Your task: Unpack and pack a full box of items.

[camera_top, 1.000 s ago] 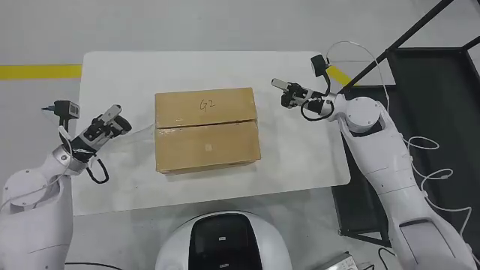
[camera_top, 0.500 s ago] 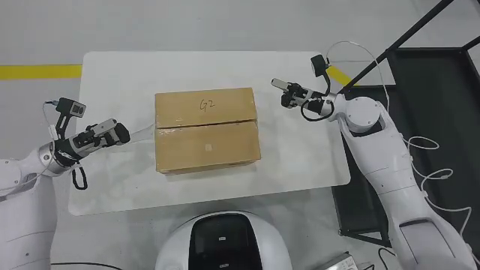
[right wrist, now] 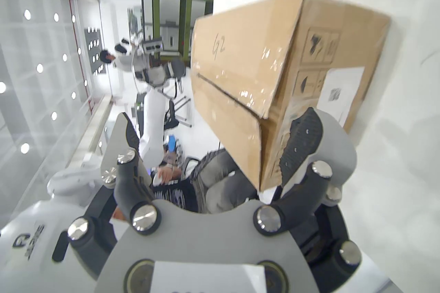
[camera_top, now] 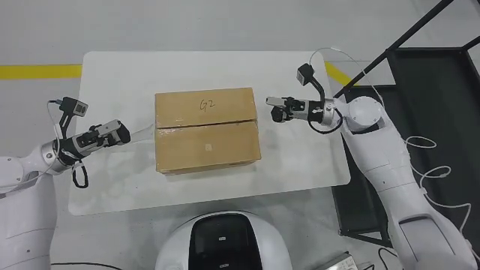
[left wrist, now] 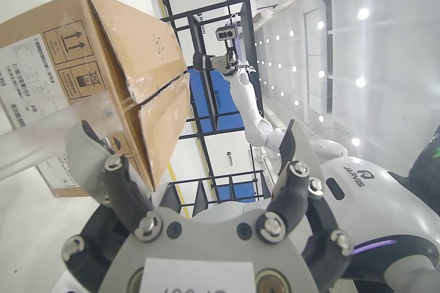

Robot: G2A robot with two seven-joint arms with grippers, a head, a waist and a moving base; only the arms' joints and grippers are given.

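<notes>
While an arm waits at either end of it, the brown box (camera_top: 207, 130) sits square in the middle of the white counter (camera_top: 112, 75). Its two top flaps (camera_top: 204, 105) lie flat and meet along a seam (camera_top: 206, 124) that runs end to end. Left gripper (camera_top: 120, 130) hangs off the box's left end, a little apart from it, jaws wide open with nothing pinched between them. A strip of clear tape (camera_top: 141, 129) trails from that end of the box toward it. From the left wrist camera the strip seems to lie across one finger (left wrist: 86, 150), stuck on rather than gripped, though I cannot be sure it touches. Right gripper (camera_top: 274, 110) is just beside the opposite end, up near the top edge where the seam comes out, also spread open and empty. From its own wrist camera, one pad sits in front of the end face and the other above the lid. Torn shreds of tape cling at both seam ends and a thin dark gap shows along the seam, so my reading is that the seal is mostly off. Nothing looks unpacked: flaps not yet lifted, contents unseen. Early days, then. Opening the flaps, emptying the box, refilling it and closing it all remain.
</notes>
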